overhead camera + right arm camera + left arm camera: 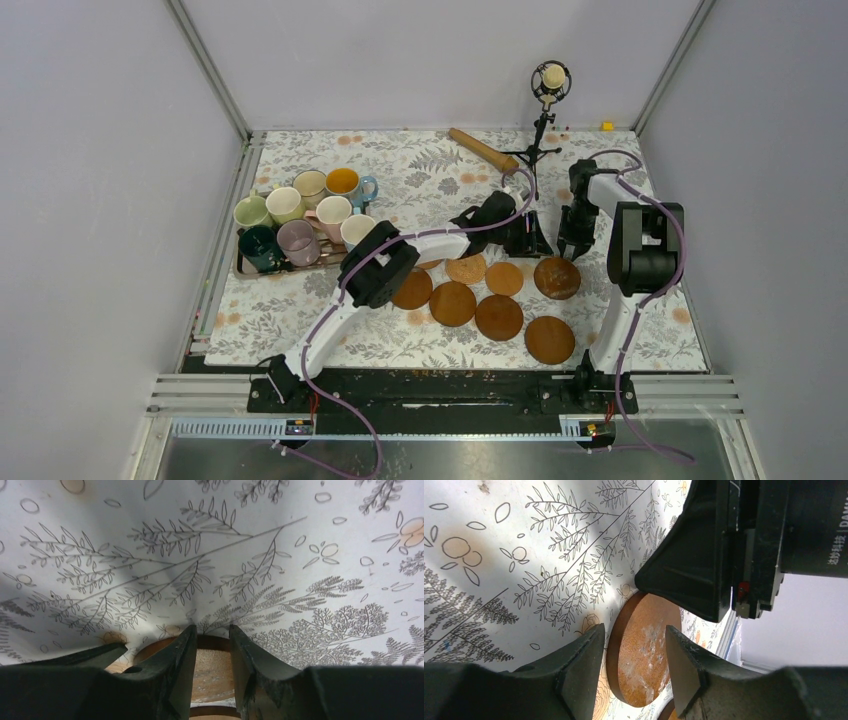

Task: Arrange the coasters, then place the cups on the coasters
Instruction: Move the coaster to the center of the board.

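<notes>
Our right gripper [212,630] is nearly closed on nothing, its tips over the far part of a coaster [557,277] on the tabletop [420,170], near the other coasters [453,303]. We should press lightly and slide it flat, clear of its neighbours. Our left gripper [634,630] hangs half open and empty just beside. The cups [300,215] sit on their tray [240,268].
</notes>
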{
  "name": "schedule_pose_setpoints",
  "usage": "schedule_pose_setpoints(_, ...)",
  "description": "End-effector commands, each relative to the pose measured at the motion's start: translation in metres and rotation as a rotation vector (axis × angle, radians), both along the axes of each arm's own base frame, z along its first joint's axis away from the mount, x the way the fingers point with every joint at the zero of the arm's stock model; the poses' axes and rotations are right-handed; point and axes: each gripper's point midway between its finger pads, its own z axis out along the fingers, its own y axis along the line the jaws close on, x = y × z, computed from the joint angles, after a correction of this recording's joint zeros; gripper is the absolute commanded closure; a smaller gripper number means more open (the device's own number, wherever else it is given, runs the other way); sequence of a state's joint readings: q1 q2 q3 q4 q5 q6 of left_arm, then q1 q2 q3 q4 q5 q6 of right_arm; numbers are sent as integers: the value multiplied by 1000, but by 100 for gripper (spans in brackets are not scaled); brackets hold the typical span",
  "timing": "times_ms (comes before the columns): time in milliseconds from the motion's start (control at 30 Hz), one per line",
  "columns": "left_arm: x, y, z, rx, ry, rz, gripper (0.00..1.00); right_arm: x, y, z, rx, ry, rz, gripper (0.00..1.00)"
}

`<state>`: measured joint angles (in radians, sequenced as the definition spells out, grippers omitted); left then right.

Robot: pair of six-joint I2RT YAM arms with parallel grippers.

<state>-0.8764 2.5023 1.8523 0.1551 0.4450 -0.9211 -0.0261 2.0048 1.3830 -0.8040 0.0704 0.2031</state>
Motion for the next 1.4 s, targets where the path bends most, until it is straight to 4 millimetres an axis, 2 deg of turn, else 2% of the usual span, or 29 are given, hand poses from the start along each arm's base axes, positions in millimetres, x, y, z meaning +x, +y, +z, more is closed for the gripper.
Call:
schedule_pose_setpoints(0, -7, -8, 23, -57, -50, -34, 51, -12, -4, 18, -34, -11, 6, 62)
schedule_pose_setpoints(200, -19, -7, 22, -50, -50, -54, 51, -22, 1, 23, -6, -29, 7, 63)
schedule_pose_setpoints(600, -40, -8, 16, -37, -46, -90, 52, -39, 5, 11, 15, 10, -3, 64)
schedule_pose_setpoints(733, -46, -9, 16, -33, -48, -102, 52, -45, 0, 13, -13, 10, -9, 63)
schedule_pose_setpoints(900, -48, -5, 14, -16, -50, -97, 52, -42, -12, 21, -81, 1, -23, 63)
schedule_pose_setpoints(1033, -48, -1, 15, 1, -68, -97, 52, -32, -19, 38, -105, -34, -42, 63)
schedule_pose_setpoints(1200, -50, -2, 18, -2, -69, -100, 52, -18, -19, 73, -97, -135, -60, 63)
schedule_pose_setpoints(1367, -51, -4, 19, 1, -73, -103, 53, -15, -18, 111, -93, -252, -66, 61)
